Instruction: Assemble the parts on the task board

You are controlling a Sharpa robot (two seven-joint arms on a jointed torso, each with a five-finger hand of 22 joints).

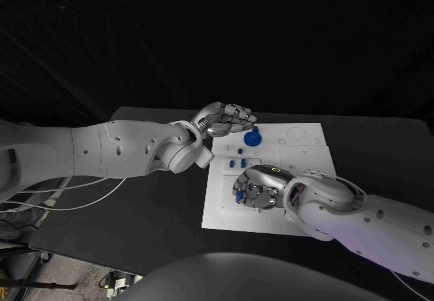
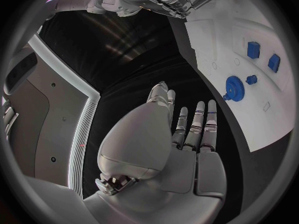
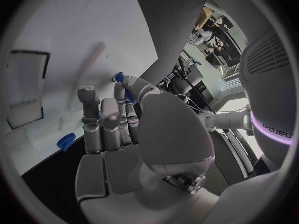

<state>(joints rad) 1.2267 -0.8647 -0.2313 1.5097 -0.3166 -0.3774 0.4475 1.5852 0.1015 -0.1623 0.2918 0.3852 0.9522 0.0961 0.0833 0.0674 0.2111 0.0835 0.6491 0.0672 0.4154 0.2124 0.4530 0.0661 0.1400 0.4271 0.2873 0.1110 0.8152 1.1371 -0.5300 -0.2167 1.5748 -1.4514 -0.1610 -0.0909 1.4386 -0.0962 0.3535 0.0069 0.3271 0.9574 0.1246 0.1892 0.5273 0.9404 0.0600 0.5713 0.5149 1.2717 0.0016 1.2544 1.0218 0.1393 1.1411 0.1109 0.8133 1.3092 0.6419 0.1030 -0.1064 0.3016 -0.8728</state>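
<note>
Overhead, you see the task board point(image 1: 303, 145) on the black tabletop point(image 1: 380, 144), a blue gear point(image 1: 252, 138) standing near its far edge just beside your left hand point(image 1: 223, 119), fingers nearly straight. From the left wrist, that hand's fingers point(image 2: 198, 122) lie straight and bare, well apart from the gear. From the right wrist, your right hand point(image 3: 124, 134) pinches a small blue peg point(image 3: 123, 82) over the board; judge it light, rigid, slippery, so grip its shank.
</note>
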